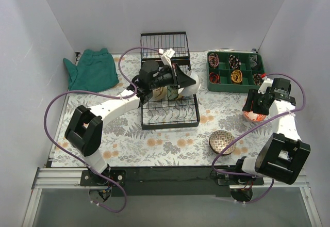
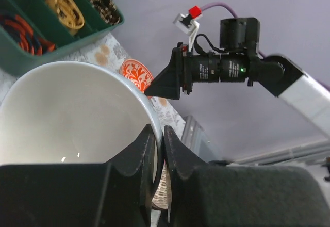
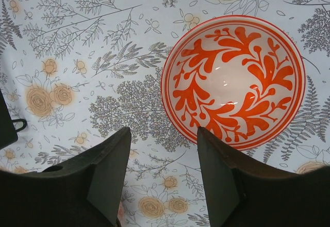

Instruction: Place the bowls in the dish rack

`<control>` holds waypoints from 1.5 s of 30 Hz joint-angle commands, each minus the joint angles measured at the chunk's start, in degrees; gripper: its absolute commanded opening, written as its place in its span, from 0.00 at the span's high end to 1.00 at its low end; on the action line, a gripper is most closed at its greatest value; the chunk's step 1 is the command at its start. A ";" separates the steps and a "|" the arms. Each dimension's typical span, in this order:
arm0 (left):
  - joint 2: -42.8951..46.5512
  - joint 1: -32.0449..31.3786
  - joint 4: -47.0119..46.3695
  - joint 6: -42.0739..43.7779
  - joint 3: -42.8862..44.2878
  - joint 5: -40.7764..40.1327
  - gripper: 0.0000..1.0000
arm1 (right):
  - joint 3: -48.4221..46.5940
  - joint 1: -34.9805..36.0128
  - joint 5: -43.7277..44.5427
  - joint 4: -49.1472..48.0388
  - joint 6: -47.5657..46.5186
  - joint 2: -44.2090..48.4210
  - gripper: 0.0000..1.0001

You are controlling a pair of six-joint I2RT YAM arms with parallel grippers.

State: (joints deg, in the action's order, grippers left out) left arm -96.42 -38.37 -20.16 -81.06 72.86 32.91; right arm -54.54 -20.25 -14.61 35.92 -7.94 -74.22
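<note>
My left gripper (image 1: 181,78) is shut on the rim of a white bowl (image 1: 192,80) and holds it tilted above the black wire dish rack (image 1: 170,114). In the left wrist view both fingers (image 2: 178,157) pinch the white bowl's (image 2: 67,113) rim. Other bowls (image 1: 166,94) stand in the rack, mostly hidden under the arm. My right gripper (image 1: 256,104) is open, hovering just above a red-orange bowl (image 1: 252,116). In the right wrist view the red-orange bowl (image 3: 233,80) lies ahead of the open gripper (image 3: 162,149). A dark brown patterned bowl (image 1: 223,141) sits on the table at the front right.
A green compartment tray (image 1: 216,86) with small items stands at the back right, also in the left wrist view (image 2: 31,62). A green cloth (image 1: 92,69) lies at the back left. The rack's hinged wire panel (image 1: 164,44) stands up at the back.
</note>
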 commanded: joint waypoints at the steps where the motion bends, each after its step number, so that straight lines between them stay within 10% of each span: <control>1: 2.12 0.05 -1.12 -16.40 -1.76 -8.64 1.00 | -0.92 -0.32 0.46 -0.94 -0.93 0.39 0.38; 13: -0.79 -0.65 11.89 -43.29 3.25 -18.66 1.00 | 2.78 -0.32 1.95 -0.94 -1.20 1.97 0.39; 26: -3.07 -2.85 19.11 -54.46 5.28 -19.64 1.00 | 5.15 -0.32 2.92 -1.47 -1.46 3.02 0.39; 45: -2.98 -3.03 -16.82 -54.21 -10.36 -9.79 1.00 | 6.56 -0.32 3.89 -1.03 -3.13 2.15 0.39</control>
State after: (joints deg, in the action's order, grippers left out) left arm -100.84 -41.36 -23.83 -114.17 63.29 20.40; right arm -48.84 -20.25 -10.57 35.92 -10.46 -71.42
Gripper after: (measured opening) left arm 0.086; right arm 0.609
